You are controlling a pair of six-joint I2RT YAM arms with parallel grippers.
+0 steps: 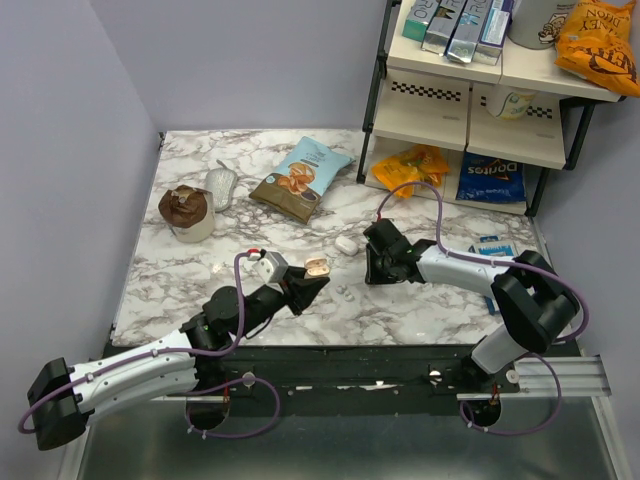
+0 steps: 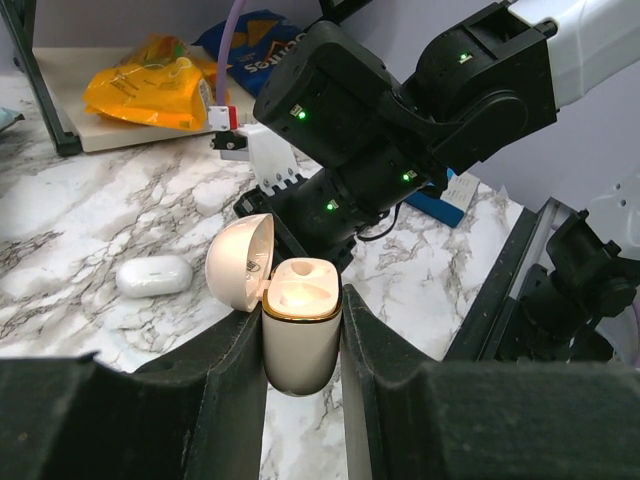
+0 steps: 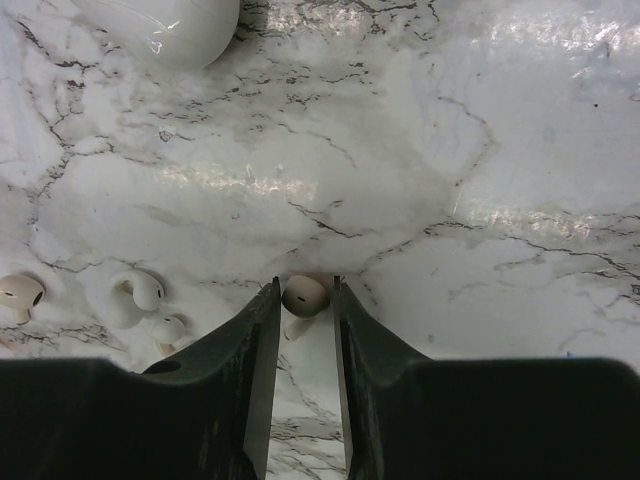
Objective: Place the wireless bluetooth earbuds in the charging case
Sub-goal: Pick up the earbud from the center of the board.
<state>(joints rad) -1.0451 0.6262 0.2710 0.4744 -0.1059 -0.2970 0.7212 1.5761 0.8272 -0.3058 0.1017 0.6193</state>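
Marble-veined table (image 1: 430,312), lavender walls (image 1: 250,60)

I am holding the charging case (image 1: 317,267) at the tips of my left gripper (image 1: 308,284), its lid standing open and its tan inner face turning upward. My right gripper (image 1: 373,272) is pointing down at the marble table (image 1: 200,290) near my left fingertips, with tiny white earbuds (image 1: 343,293) lying between the two grippers and a plain white oval (image 1: 347,243) sitting just beside my right fingers on their far side.
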